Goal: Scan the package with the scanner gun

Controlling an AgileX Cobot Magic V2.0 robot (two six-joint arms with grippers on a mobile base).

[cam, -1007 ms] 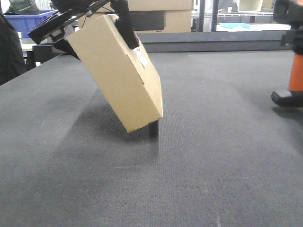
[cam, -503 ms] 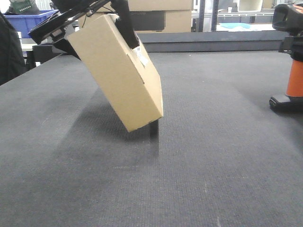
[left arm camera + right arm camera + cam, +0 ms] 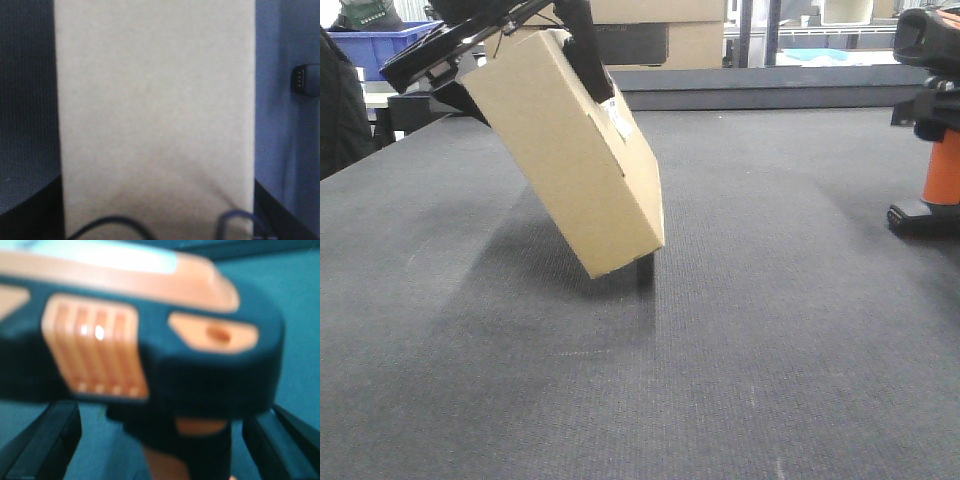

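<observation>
Left claw (image 3: 535, 95) pinches the top of a tilted cardboard box (image 3: 575, 170), which hangs below it, low corner near the mat (image 3: 770, 330). Right claw (image 3: 162, 420) sits open around the upright scanner (image 3: 942, 165).

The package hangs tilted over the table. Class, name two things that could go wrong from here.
1. The left gripper holds the package only at its upper end, so it may slip or swing.
2. Its white label sits beside a gripper finger, which might hide it from the scanner gun.
</observation>
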